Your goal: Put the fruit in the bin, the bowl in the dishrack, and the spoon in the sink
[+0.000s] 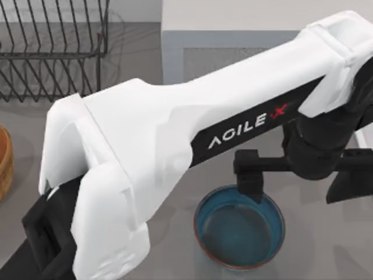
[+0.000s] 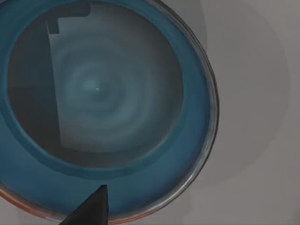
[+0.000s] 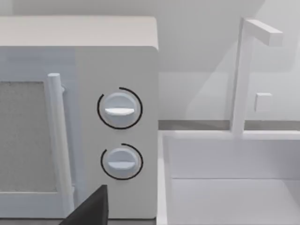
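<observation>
My left claw (image 1: 294, 184) hangs wide open over the blue-teal bowl (image 1: 240, 227), one finger (image 1: 249, 175) at its far rim. The bowl sits on the grey worktop (image 1: 315, 245); dishrack (image 1: 52, 49) and bin (image 1: 4, 160) stand well to its left.

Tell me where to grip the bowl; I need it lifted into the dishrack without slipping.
Take the bowl by its thin rim, coming straight down from above with one finger inside and one outside the wall. It sits upright, open side up and looks empty, and it is too wide to span. The left gripper hangs over its far rim, probably the handiest spot. The dishrack stands at the table's far left.
</observation>
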You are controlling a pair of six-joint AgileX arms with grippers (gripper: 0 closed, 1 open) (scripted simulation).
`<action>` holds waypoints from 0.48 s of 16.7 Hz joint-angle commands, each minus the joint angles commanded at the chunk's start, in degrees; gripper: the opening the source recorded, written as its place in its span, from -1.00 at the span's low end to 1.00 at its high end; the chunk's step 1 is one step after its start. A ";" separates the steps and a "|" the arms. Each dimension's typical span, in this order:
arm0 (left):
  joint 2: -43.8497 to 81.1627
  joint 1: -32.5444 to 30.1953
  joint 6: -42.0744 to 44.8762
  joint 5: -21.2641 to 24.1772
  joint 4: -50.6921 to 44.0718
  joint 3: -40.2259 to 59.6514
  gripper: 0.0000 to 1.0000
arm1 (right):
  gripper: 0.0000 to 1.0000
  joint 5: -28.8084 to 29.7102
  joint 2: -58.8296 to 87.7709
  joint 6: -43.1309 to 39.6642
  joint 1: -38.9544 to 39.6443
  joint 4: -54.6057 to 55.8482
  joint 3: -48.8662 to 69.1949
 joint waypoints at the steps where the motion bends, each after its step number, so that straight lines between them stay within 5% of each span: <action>1: 0.00 0.00 0.00 0.00 0.00 0.00 1.00 | 1.00 0.00 0.00 0.00 0.00 0.00 0.00; 8: -0.18 0.20 0.22 0.00 2.25 -2.34 1.00 | 1.00 0.00 0.00 0.00 0.00 0.00 0.00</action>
